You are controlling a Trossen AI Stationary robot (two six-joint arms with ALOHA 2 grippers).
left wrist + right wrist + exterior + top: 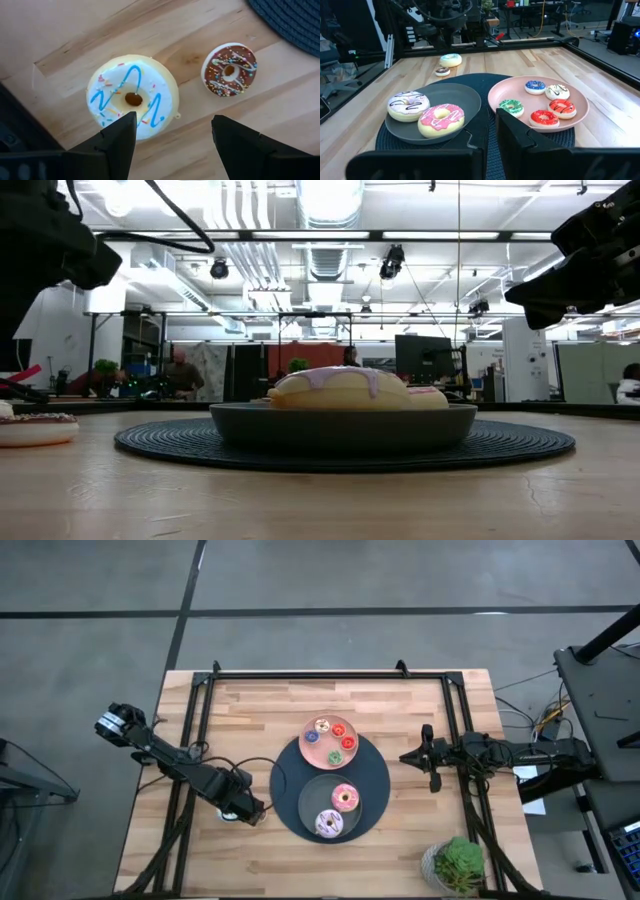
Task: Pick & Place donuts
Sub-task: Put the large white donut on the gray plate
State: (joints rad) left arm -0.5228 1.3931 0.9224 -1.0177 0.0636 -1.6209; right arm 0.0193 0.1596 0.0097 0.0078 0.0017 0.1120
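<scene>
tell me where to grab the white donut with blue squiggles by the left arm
Probably from straight above, across its full width at the outer rim. The white donut lies flat on the bare wood, and the left gripper hangs open over its edge. The small brown donut lies apart, leaving room beside it.

A light wooden butcher-block table carries a round, dark ribbed mat at its centre. Lying directly on the bare wood beside the mat, toward the left arm's side, are a white donut with blue squiggles and sprinkles and, just beside it but apart, a small chocolate-frosted donut nearer the mat's edge. A potted green plant stands at the table's near right corner. Black metal rails run along the far edge and both sides of the tabletop.
</scene>
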